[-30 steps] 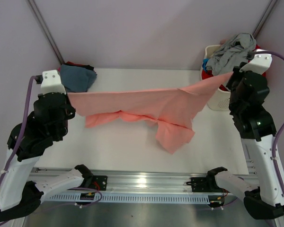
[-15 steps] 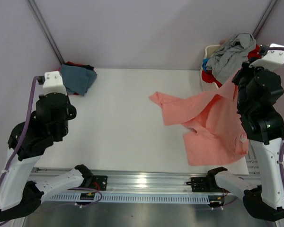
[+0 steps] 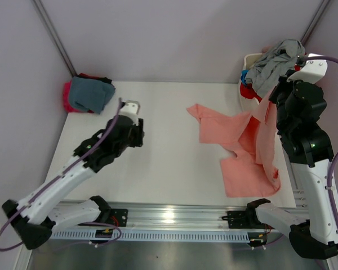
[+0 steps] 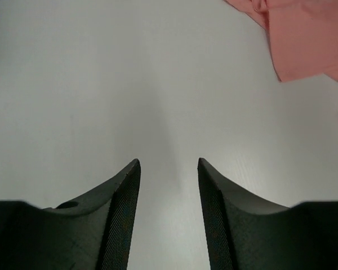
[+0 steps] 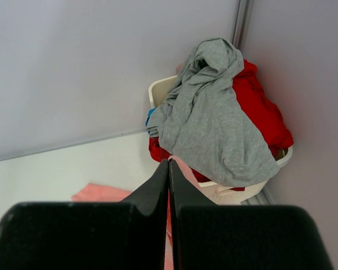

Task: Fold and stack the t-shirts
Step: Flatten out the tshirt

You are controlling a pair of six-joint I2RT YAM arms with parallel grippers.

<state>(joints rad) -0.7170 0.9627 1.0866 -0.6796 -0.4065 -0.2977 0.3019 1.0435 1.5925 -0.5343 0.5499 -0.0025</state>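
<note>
Setting: white surface enclosed by pale lilac walls.
Salmon-pink t-shirt: crumpled on the right part of the surface, one part spread towards the middle, another part drawn up off the surface beside the right arm.
Right end effector: fingers pressed together, clamped on an edge of the salmon-pink t-shirt, raised in front of the basket.
Left end effector: fingers apart, gripping nothing, over bare surface left of centre, with the pink cloth well to its right.
Laundry basket: white, far right corner, heaped with a grey t-shirt draped over a red t-shirt.
Far left corner: a pile with a teal-blue t-shirt on top and a magenta t-shirt showing at its left edge.
</note>
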